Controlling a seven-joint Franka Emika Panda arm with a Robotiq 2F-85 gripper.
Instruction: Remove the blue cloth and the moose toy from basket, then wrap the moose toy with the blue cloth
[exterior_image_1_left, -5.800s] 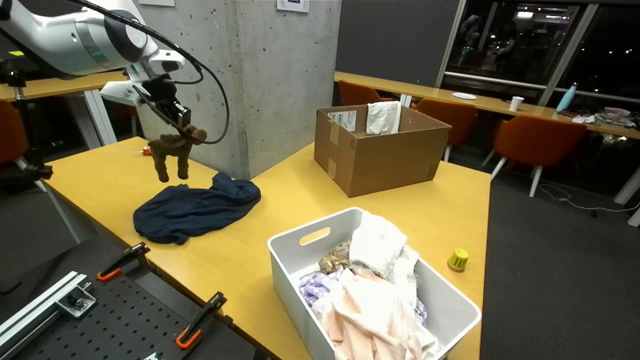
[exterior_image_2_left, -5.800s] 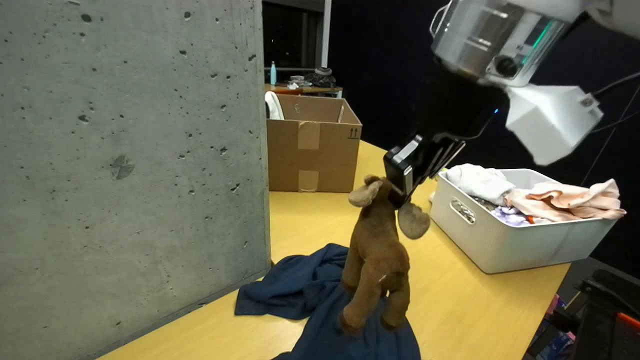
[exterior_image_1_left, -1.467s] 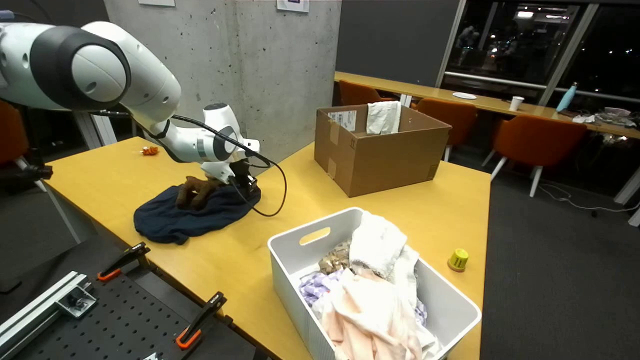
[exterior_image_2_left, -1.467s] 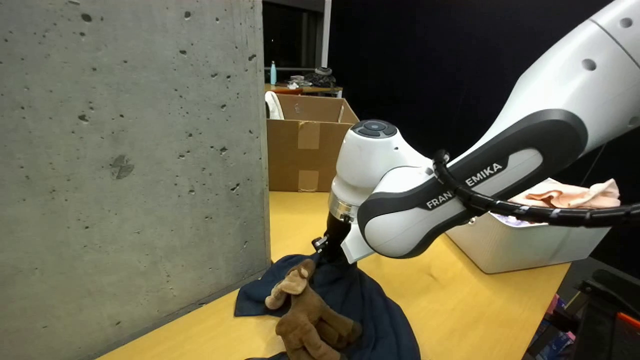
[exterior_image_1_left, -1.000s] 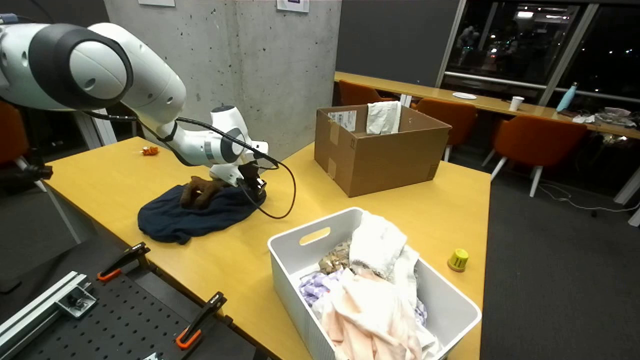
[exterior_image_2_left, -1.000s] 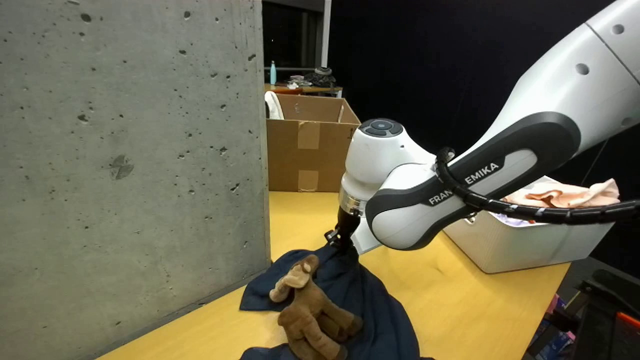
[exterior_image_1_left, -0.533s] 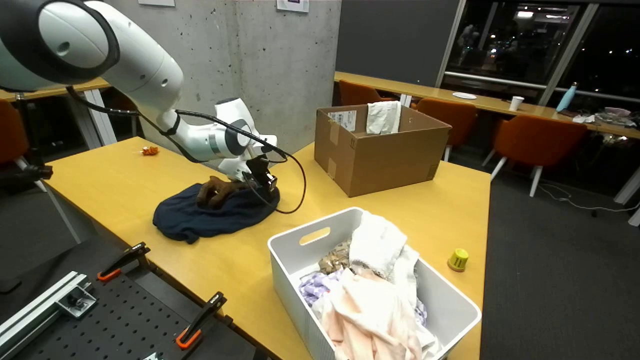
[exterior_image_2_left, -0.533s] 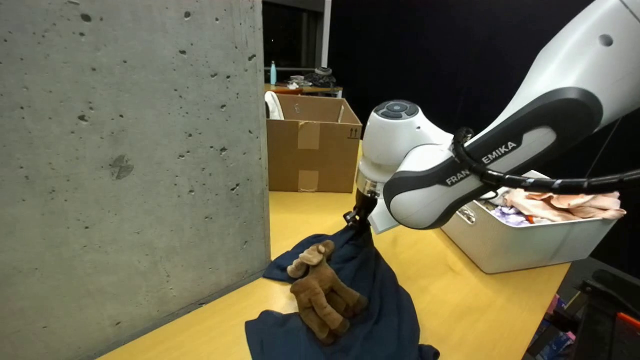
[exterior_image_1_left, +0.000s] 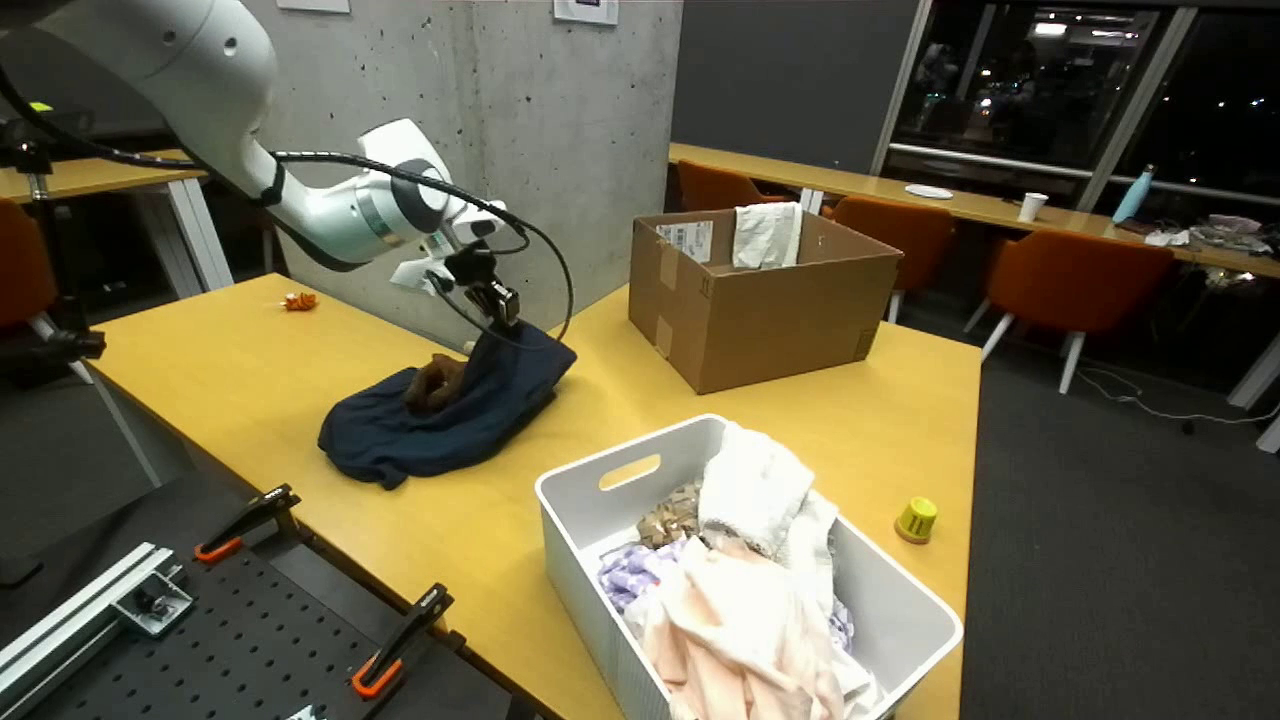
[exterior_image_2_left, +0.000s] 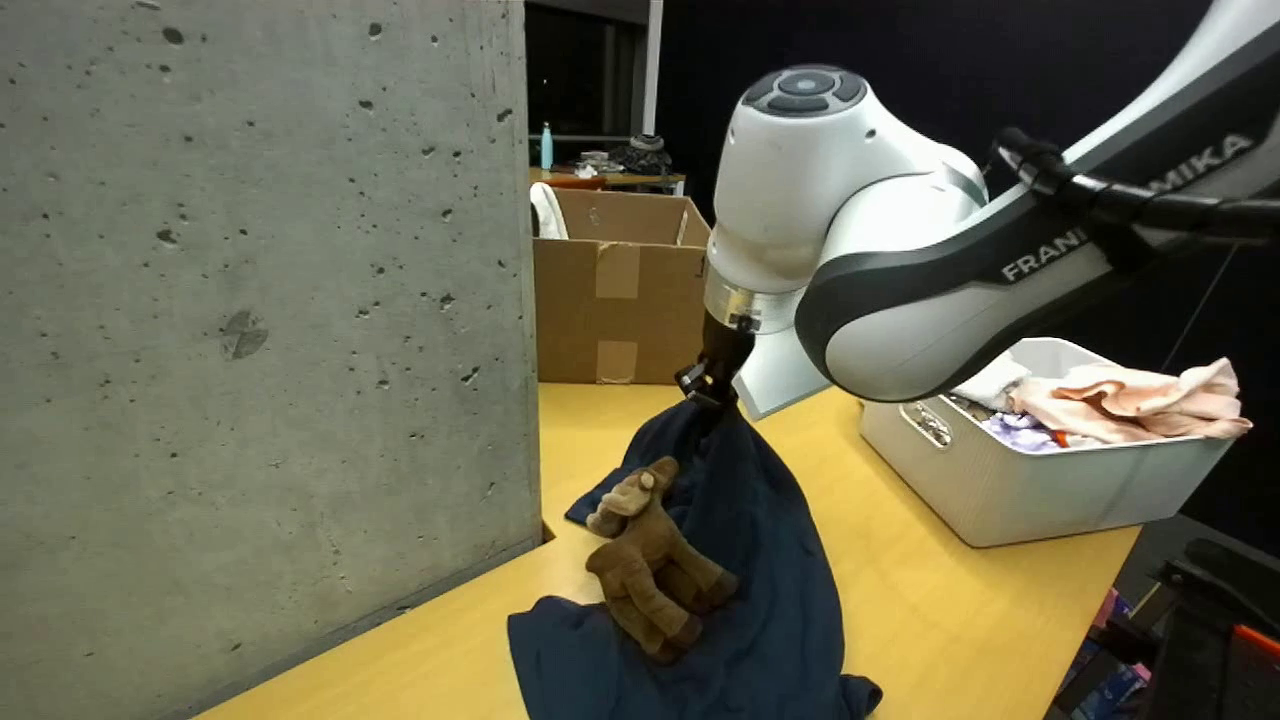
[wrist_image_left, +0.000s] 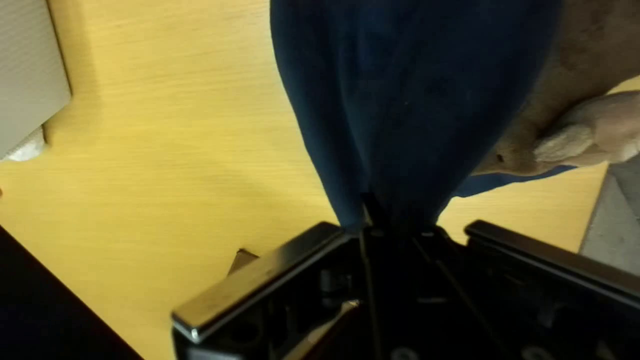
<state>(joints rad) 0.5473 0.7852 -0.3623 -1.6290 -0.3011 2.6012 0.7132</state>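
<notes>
Gripper (exterior_image_1_left: 506, 316): in an exterior view, fingers drawn together, a pinch of the blue cloth (exterior_image_1_left: 425, 440) caught between the tips.
Blue cloth: peaked up to the gripper in a tall fold; the rest spread on the wooden table (exterior_image_1_left: 600, 355), below and left of the gripper as I look.
Moose toy (exterior_image_1_left: 436, 384): on the blue cloth, below left of the gripper; a brown patch shows beside the fold, the rest hidden.
Pale grey basket (exterior_image_1_left: 890, 610): well apart from the gripper, lower right; heaped with white, peach and purple fabrics (exterior_image_1_left: 750, 620).
Cardboard box (exterior_image_1_left: 800, 325): right of the gripper, same table, white rag (exterior_image_1_left: 768, 235) hung over its rim.
Orange scrap (exterior_image_1_left: 299, 301): left of the gripper, near the table's end; too small to name.
Toy's pose: in an exterior view, moose toy (exterior_image_2_left: 655, 570) tilted on the blue cloth below the gripper, head up toward it but apart, legs out to the right, one flank in plain sight.
Fold: same spot, runs down from the gripper, behind and alongside the toy.
Pinch: in the wrist view, blue cloth narrows into the gripper's tips.
Tan antlers (wrist_image_left: 607, 125): right of the gripper there, with the toy's head; the fold covers part of its body.
</notes>
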